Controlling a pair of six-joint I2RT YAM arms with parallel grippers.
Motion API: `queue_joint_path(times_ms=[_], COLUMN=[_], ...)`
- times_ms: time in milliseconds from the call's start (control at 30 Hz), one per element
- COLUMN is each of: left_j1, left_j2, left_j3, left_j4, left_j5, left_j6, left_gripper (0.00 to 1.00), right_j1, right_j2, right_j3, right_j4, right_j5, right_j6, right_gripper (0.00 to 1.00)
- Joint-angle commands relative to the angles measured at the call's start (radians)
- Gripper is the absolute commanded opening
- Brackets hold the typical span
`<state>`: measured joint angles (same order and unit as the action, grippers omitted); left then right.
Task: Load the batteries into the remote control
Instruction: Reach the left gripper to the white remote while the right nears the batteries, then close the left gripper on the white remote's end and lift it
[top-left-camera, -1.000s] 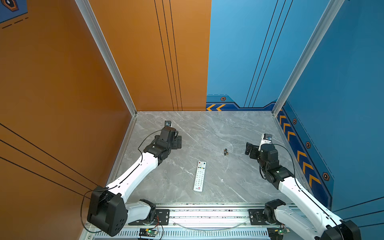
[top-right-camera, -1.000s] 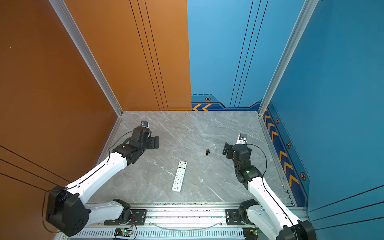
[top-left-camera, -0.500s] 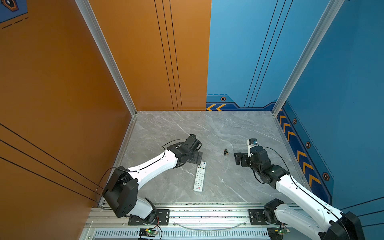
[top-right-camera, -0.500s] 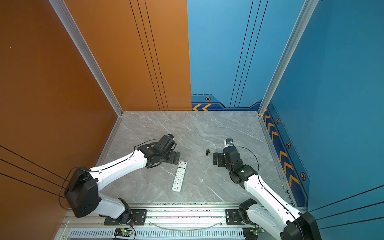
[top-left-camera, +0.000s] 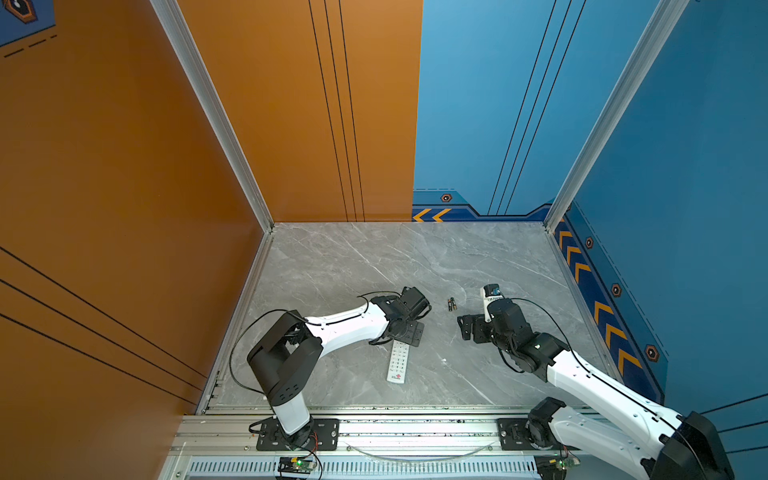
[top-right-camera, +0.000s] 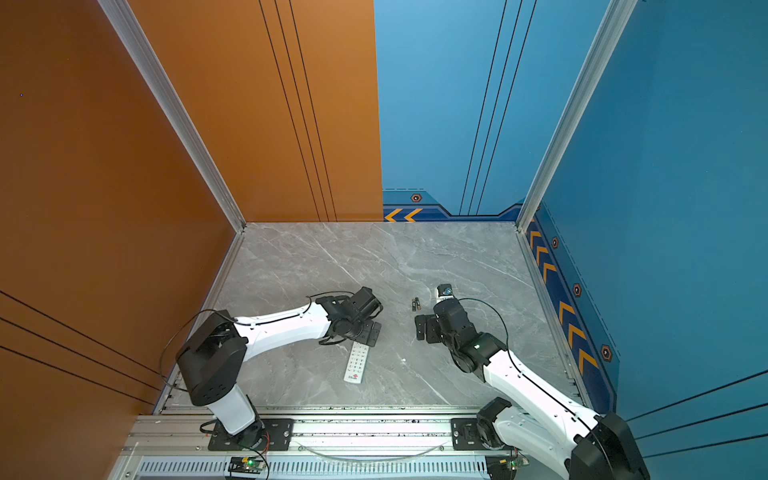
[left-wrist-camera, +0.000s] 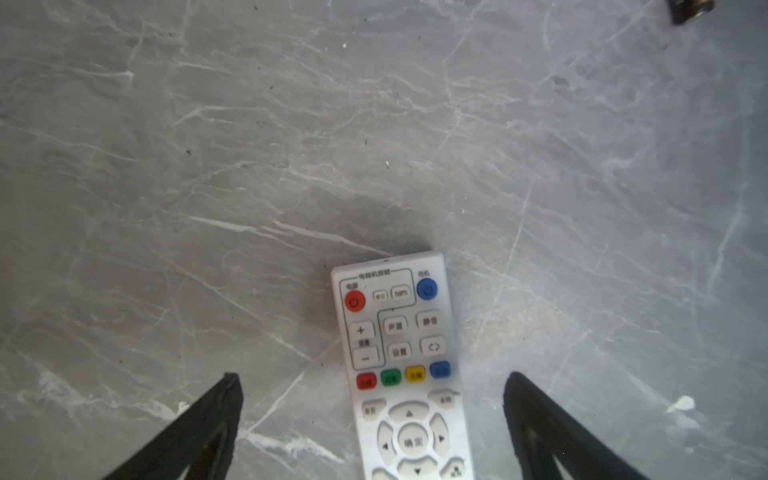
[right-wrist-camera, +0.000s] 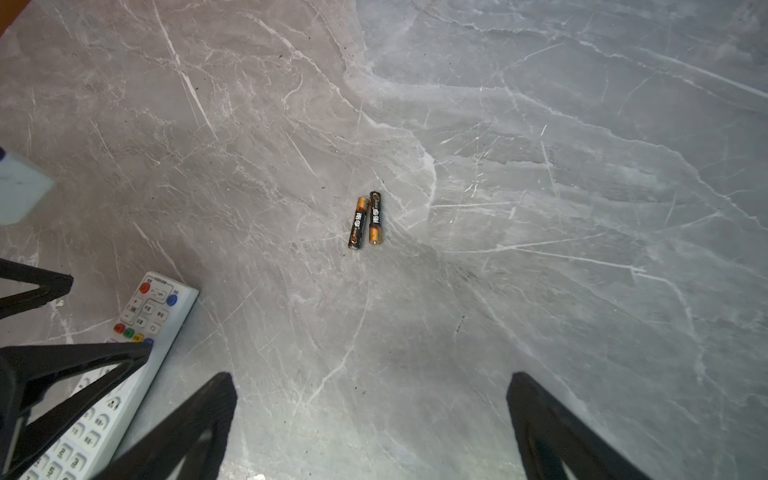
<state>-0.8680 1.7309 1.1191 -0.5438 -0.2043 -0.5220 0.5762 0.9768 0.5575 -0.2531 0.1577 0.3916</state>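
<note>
Left gripper (left-wrist-camera: 372, 375) straddles the long white plastic remote control (left-wrist-camera: 395, 328), jaws apart (no contact); right gripper (right-wrist-camera: 370, 374), also apart, faces two black-gold cylindrical batteries (right-wrist-camera: 365, 222) near the remote.

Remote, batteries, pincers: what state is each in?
Remote: flat on table, buttons up, not gripped.
Batteries: loose on table, side by side, not in remote.
Left pincer: open, over remote's coloured-button end.
Right pincer: open, empty, short of batteries.
</note>
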Motion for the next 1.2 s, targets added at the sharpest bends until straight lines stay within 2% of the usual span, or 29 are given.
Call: queue_joint_path(times_ms=[0, 333, 400, 1167], left_j1=[-0.015, -0.036, -0.038, -0.051], left_j2=[0.036, 0.087, 0.093, 0.092], left_j3=[0.029, 0.031, 0.031, 0.007], left_j4=[-0.029, -0.030, -0.029, -0.030], left_j5=[-0.011, -0.028, -0.029, -0.054], left_j6=[-0.029, -0.056, -0.059, -0.111], left_gripper=[0.98, 0.88, 0.82, 0.53], right_j1=[0.005, 0.008, 0.007, 0.008], right_j2=[0.011, -0.016, -0.022, -0.075], right_j3=[-0.014, -0.020, -0.018, -0.027], right_j4=[0.005, -0.004, -0.007, -0.047], right_j5=[0.018, 0.022, 0.025, 0.050], right_j6=[0.015, 0.009, 0.006, -0.012], right_gripper=[1.00, 1.00, 1.00, 1.00])
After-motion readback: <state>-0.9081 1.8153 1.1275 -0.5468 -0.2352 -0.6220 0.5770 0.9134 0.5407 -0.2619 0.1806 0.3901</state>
